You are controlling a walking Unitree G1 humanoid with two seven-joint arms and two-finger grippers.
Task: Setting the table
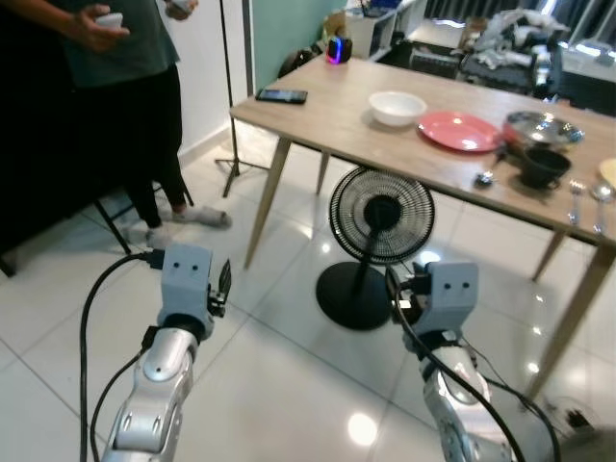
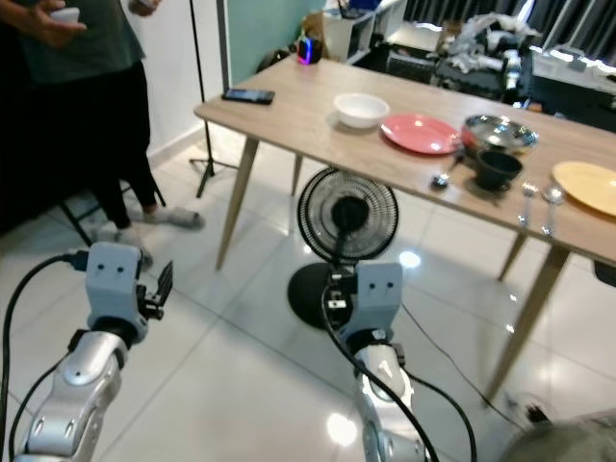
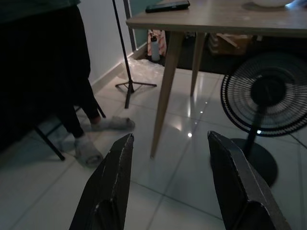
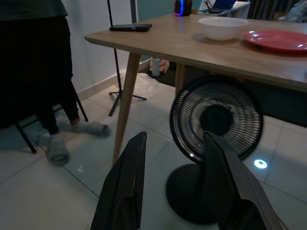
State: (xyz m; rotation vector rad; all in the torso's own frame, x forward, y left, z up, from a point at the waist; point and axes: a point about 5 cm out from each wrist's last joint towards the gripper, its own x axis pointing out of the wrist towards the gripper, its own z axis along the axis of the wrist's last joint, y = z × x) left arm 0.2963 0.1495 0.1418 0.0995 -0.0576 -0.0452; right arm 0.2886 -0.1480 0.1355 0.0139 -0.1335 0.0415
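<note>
A humanoid robot stands short of a wooden dining table [image 1: 318, 106] in a tiled room, both arms raised in front of it and nothing in hand — the left gripper [image 3: 165, 184] has its two black fingers spread with only floor between them, and the right gripper [image 4: 175, 182] is likewise spread and empty. The tableware sits well ahead on the tabletop: a white bowl [image 1: 397, 107] beside a red plate [image 1: 459, 131], then a steel bowl [image 1: 543, 127], a dark cup [image 1: 543, 166], some cutlery [image 1: 585, 197] near the table edge and, in the right eye view, a yellow plate [image 2: 589, 185] at the far end. A black phone [image 1: 282, 95] lies near the table corner. A black floor fan [image 1: 381, 219] stands under the table's front edge, directly between the robot and the dishes, and a person [image 1: 125, 58] holding small objects stands off to the robot's left. The step in hand appears to be the approach — judged from this stance, it would go best by closing in at an angle that skirts the fan's base and cord, stopping square to the edge with the arms lifted above tabletop height, so the grippers reach the dishes from above rather than catching the rim.
</note>
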